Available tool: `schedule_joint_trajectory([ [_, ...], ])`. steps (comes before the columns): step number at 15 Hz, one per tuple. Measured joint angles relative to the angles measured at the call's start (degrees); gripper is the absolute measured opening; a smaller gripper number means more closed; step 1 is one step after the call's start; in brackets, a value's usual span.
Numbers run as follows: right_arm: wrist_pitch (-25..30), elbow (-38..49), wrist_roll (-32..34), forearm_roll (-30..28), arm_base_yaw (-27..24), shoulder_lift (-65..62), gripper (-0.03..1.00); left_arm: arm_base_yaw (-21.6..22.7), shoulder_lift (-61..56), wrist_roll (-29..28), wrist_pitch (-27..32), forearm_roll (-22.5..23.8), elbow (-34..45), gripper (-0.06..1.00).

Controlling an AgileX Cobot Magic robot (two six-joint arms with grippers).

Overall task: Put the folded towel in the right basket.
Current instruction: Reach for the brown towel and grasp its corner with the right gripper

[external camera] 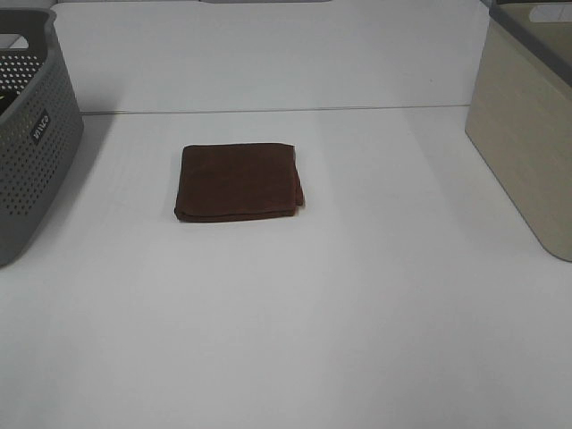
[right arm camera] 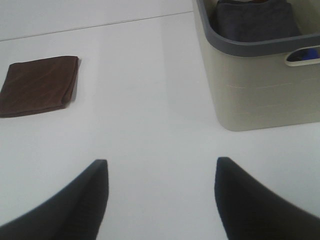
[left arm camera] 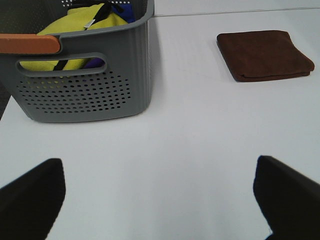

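A folded dark brown towel (external camera: 238, 181) lies flat on the white table near the middle. It also shows in the left wrist view (left arm camera: 264, 54) and in the right wrist view (right arm camera: 39, 85). The right basket (external camera: 529, 134) is beige with a grey rim and stands at the right edge; in the right wrist view (right arm camera: 260, 85) it holds a folded grey cloth (right arm camera: 256, 21). Neither arm shows in the high view. My left gripper (left arm camera: 160, 200) is open and empty, well away from the towel. My right gripper (right arm camera: 160, 200) is open and empty, between towel and basket.
A grey perforated basket (external camera: 31, 134) stands at the left edge; in the left wrist view (left arm camera: 85, 85) it holds yellow and blue cloths (left arm camera: 75, 30). A table seam (external camera: 268, 110) runs across behind the towel.
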Motion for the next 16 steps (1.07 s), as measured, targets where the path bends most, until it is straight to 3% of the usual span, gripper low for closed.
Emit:
schedule_joint_trajectory([
  [4, -0.46, -11.29, -10.14, 9.74, 0.00, 22.17, 0.60, 0.00, 0.00, 0.00, 0.00, 0.00, 0.00, 0.97],
  [7, -0.46, -20.45, -15.93, 12.83, 0.00, 33.92, 0.60, 0.00, 0.00, 0.00, 0.00, 0.00, 0.00, 0.97],
  [12, 0.11, -37.30, -19.08, 17.99, 0.40, 50.59, 0.60, 0.00, 0.00, 0.00, 0.00, 0.00, 0.00, 0.97],
  [16, 0.11, -48.47, -20.00, 18.28, 11.06, 62.28, 0.60, 0.00, 0.00, 0.00, 0.00, 0.00, 0.00, 0.97],
])
